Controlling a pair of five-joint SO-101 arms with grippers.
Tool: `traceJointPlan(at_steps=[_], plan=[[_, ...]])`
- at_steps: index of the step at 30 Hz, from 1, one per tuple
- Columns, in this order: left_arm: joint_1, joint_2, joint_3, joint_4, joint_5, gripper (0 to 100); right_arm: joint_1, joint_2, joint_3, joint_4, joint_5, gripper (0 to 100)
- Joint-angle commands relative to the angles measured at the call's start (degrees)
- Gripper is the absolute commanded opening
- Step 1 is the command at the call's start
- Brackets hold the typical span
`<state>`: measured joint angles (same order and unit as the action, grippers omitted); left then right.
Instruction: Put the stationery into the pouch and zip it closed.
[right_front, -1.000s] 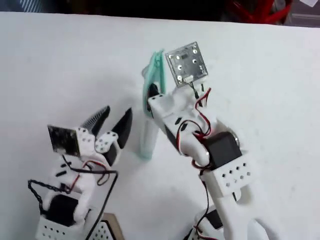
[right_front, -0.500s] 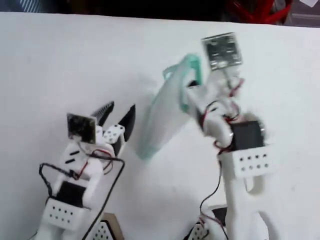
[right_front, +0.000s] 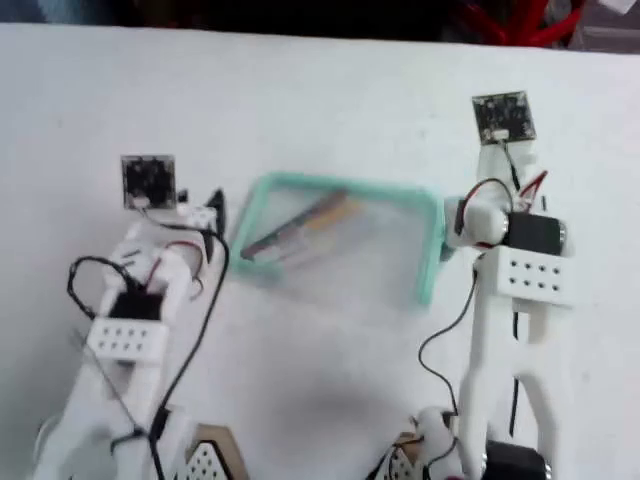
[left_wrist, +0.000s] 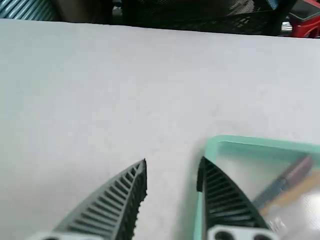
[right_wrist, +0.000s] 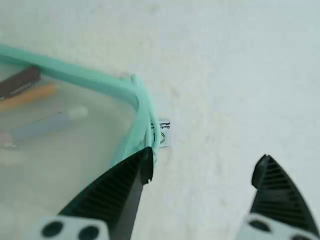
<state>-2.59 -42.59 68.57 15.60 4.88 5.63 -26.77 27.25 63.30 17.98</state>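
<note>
Pouch lies flat between left gripper and right gripper.

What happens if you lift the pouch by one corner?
It would probably sag: the pouch has thin see-through sides and lies flat. The pens look loose inside, so they would likely slide to the low end.

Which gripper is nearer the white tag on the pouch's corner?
Right. The right gripper sits over that corner, one jaw beside the tag; the left gripper is at the opposite end of the pouch.
</note>
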Motion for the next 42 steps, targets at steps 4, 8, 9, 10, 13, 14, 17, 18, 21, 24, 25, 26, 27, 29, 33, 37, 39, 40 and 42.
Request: traceJointPlan(at_steps=[4, 8, 9, 10, 13, 14, 17, 18, 21, 24, 25, 26, 27, 29, 33, 37, 39, 40, 42], plan=[[-2.9, 7.2, -6.1, -1.5, -0.5, 9, -0.4, -5.0, -1.9, 0.0, 0.5, 25.2], [-2.0, 7.4, -5.8, -1.5, -0.5, 9, 0.0, -7.3, -1.6, 3.3, 0.7, 5.4], [-1.5, 7.4, -6.2, -1.2, -0.6, 9, 0.0, -8.1, -1.6, 4.5, 0.6, 0.5], [-1.5, 7.1, -6.2, -1.1, -1.3, 9, -0.1, -9.5, -1.6, 6.2, 0.6, 2.1], [-5.4, 1.9, -6.2, -1.1, -10.6, 9, -1.8, -15.7, -1.6, 9.6, 0.5, 2.8], [-6.6, -0.9, -6.1, -1.1, -13.3, 8, -2.8, -18.4, -1.2, 9.7, 0.5, 1.4], [-8.1, -11.6, -4.3, 0.4, -14.0, 8, -4.4, -27.1, 1.8, 11.0, 0.6, 1.9], [-8.5, -15.8, -3.3, 1.6, -12.7, 8, -5.0, -30.3, 3.5, 12.3, 0.6, 1.7], [-8.6, -29.5, 0.7, 10.9, -9.7, 8, -5.3, -41.0, 9.2, 15.8, 0.6, 1.8], [-7.7, -45.0, 5.2, 21.1, -9.1, 8, -5.8, -53.1, 17.6, 16.0, 0.5, 1.8], [-7.6, -50.4, 7.6, 23.0, -9.1, 8, -5.7, -57.4, 20.8, 14.0, 0.5, 1.8], [-7.6, -56.0, 10.8, 23.9, -9.1, 8, -5.6, -61.6, 24.9, 10.9, 0.5, 1.8], [-7.6, -61.1, 14.7, 23.6, -9.1, 8, -5.6, -65.6, 29.1, 7.7, 0.9, 1.8], [-7.7, -64.0, 20.1, 20.2, -9.1, 8, -5.4, -72.7, 38.1, 0.7, 1.1, 1.8], [-8.0, -57.9, 27.6, 11.0, -9.1, 8, -5.4, -76.2, 50.6, -6.9, 3.7, 1.8], [-7.6, -56.7, 28.7, 12.4, -9.1, 8, -5.5, -75.0, 60.2, -13.4, 2.2, 1.8], [-7.6, -56.5, 28.7, 14.9, -9.1, 8, -5.6, -76.3, 66.0, -17.7, 2.3, 1.8], [-7.6, -56.5, 28.7, 17.7, -9.1, 8, -5.8, -76.4, 69.5, -20.5, 2.3, 1.8], [-7.9, -56.5, 28.7, 25.8, -9.1, 8, -6.4, -75.8, 69.5, -20.4, 1.8, 1.8]])
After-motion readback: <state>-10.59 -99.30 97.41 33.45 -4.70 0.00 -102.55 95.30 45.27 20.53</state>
